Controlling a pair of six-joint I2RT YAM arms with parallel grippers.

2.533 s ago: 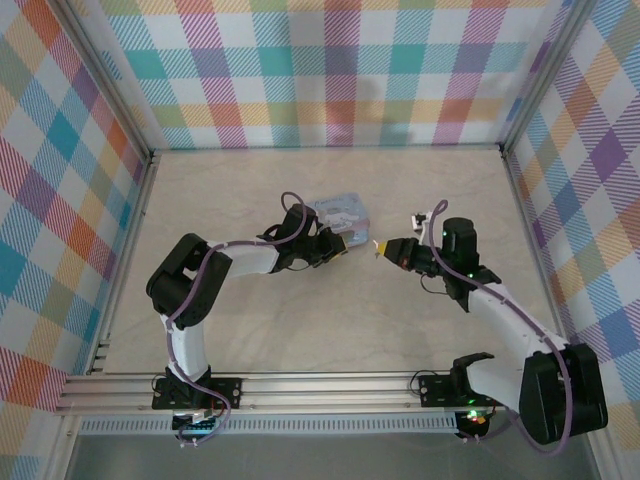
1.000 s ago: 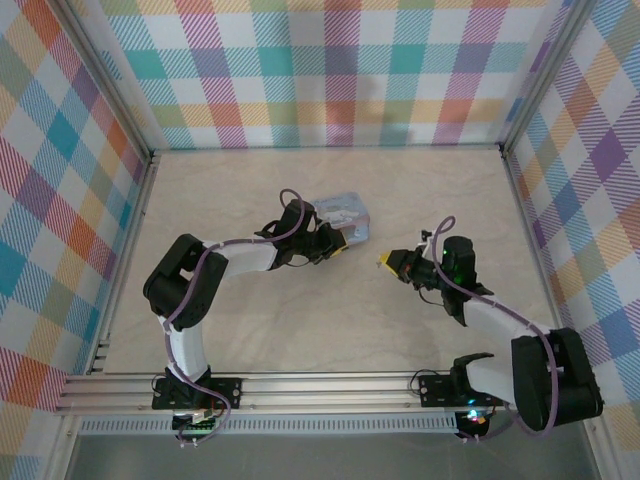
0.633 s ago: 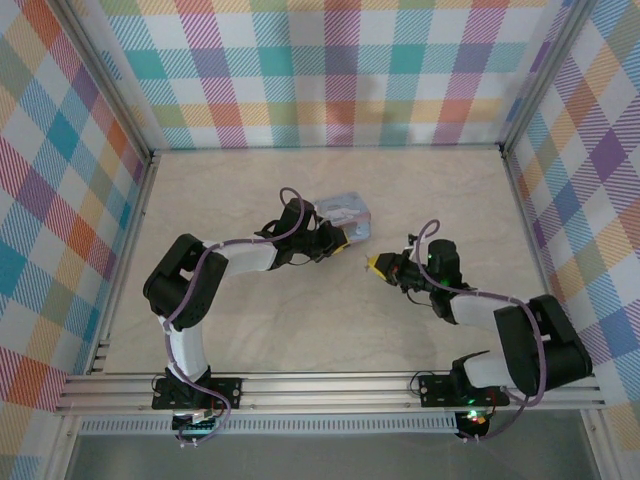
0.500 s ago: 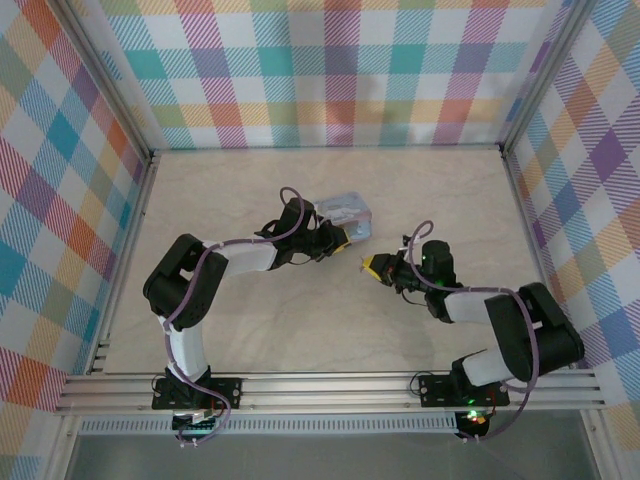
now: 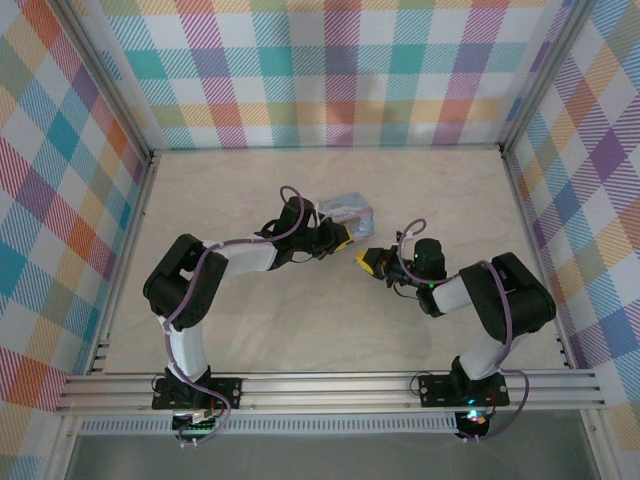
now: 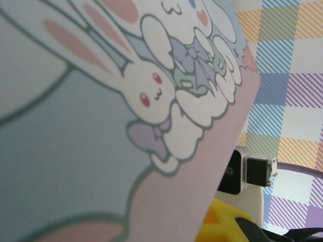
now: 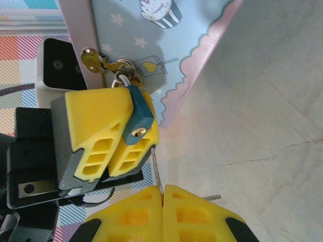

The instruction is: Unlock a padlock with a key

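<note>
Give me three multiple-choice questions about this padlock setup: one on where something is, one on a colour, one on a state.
1. The padlock hangs from:
A) the tin box's clasp
B) the wall
C) the table

2. The end effector fingers are:
A) red
B) yellow
C) green

3. The right end effector is:
A) wide open
B) shut on the key
C) shut on the tin box

Answers:
1 A, it dangles from the brass clasp.
2 B, every finger seen is yellow.
3 B, the thin key sticks out between its closed tips.

Left pincer, right pincer closed.
</note>
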